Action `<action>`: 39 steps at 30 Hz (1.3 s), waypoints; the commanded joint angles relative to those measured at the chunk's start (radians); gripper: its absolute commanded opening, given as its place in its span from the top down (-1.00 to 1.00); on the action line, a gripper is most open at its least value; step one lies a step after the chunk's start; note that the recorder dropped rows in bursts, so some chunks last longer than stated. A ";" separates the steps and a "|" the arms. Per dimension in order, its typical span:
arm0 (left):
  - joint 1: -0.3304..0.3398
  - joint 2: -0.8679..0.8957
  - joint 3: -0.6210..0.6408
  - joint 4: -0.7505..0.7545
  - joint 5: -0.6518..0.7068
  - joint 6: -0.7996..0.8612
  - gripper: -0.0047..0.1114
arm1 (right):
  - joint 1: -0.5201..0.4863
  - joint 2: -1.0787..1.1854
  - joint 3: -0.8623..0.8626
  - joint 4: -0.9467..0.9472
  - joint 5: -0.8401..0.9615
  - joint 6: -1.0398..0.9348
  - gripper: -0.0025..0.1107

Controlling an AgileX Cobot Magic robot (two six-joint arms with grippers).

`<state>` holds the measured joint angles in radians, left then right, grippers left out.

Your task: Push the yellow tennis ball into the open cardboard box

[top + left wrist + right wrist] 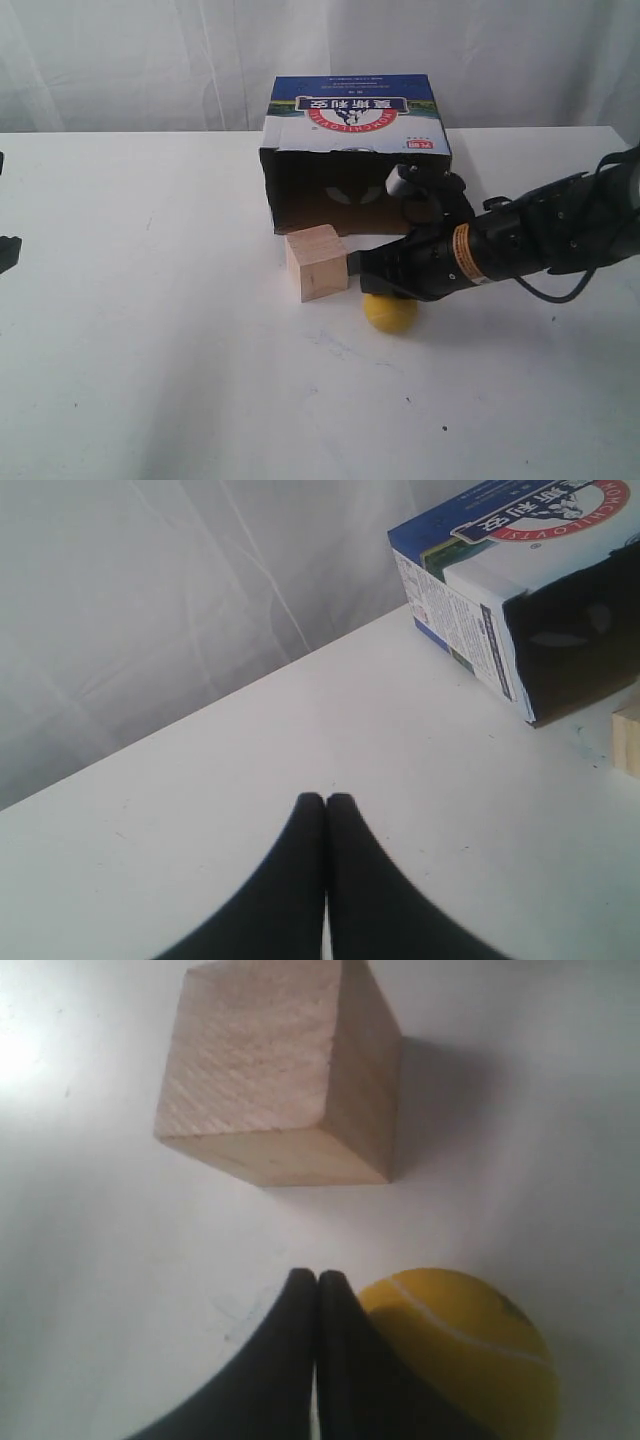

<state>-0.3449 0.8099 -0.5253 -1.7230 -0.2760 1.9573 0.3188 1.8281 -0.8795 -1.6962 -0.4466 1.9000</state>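
Mid-frame, the shut, empty right claw (317,1288) is partly hiding the ball (391,313), probably touching it; the left claw (326,806) is sitting shut too.

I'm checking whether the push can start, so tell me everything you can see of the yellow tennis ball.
The yellow tennis ball is a small matte yellow sphere with a thin pale curved seam. It rests on the white table, in front of the open cardboard box, near the wooden cube but apart from it. The right gripper, shut, lies close against its side and overlaps it from above; it appears to touch, though contact is not certain.
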 commanded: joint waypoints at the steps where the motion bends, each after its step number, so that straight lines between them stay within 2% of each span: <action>1: 0.006 -0.006 0.006 -0.021 0.007 0.103 0.92 | -0.008 0.020 0.011 -0.048 0.206 -0.034 0.96; 16: 0.006 0.005 0.006 -0.021 0.061 0.080 0.92 | -0.008 0.016 -0.098 -0.048 0.355 -0.224 0.96; 22: 0.006 0.044 0.006 -0.021 0.065 0.080 0.92 | -0.008 -0.057 -0.107 -0.048 0.342 -0.222 0.96; 29: 0.006 0.061 0.006 -0.021 0.067 0.080 0.92 | -0.008 -0.127 -0.085 -0.048 0.169 -0.077 0.96; 32: 0.006 0.061 0.006 -0.021 0.067 0.080 0.92 | -0.008 -0.106 -0.057 -0.048 0.237 -0.056 0.96; 39: 0.006 0.061 0.006 -0.021 0.070 0.080 0.92 | -0.008 0.070 -0.110 -0.048 0.252 -0.075 0.96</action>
<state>-0.3449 0.8720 -0.5253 -1.7230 -0.2241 1.9573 0.3145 1.8396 -0.9599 -1.7370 -0.2087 1.8305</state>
